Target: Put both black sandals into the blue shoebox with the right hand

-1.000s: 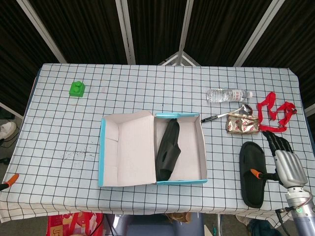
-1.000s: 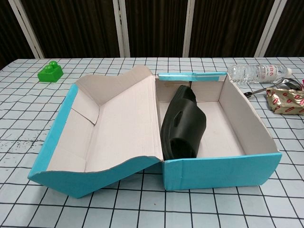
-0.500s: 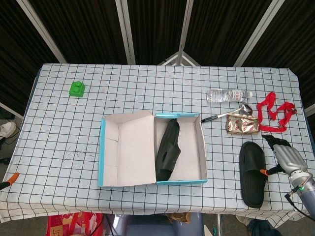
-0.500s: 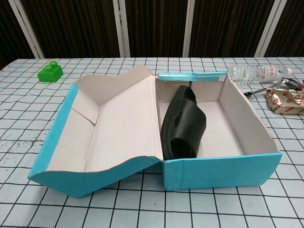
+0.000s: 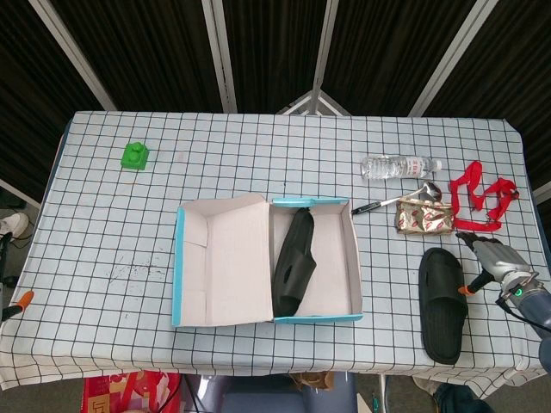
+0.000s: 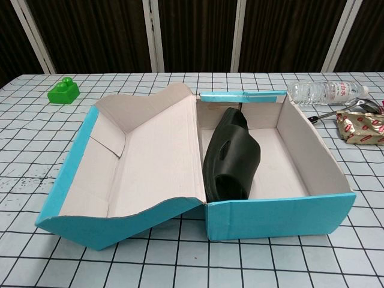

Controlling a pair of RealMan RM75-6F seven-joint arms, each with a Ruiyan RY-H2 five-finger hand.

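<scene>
The blue shoebox stands open mid-table, its lid folded out to the left. One black sandal lies inside, leaning against the box's left side. The other black sandal lies flat on the table right of the box. My right hand is just right of that sandal, turned on edge with its fingers apart and holding nothing; its orange thumb tip is by the sandal's right rim. Only an orange tip of my left hand shows at the left edge.
Behind the loose sandal lie a gold-red packet, a spoon, a water bottle and a red strap. A green block sits far left. The table's front edge runs close below the sandal.
My right hand has come down to the right of the loose sandal and turned on edge. The sandal and box have not moved.
</scene>
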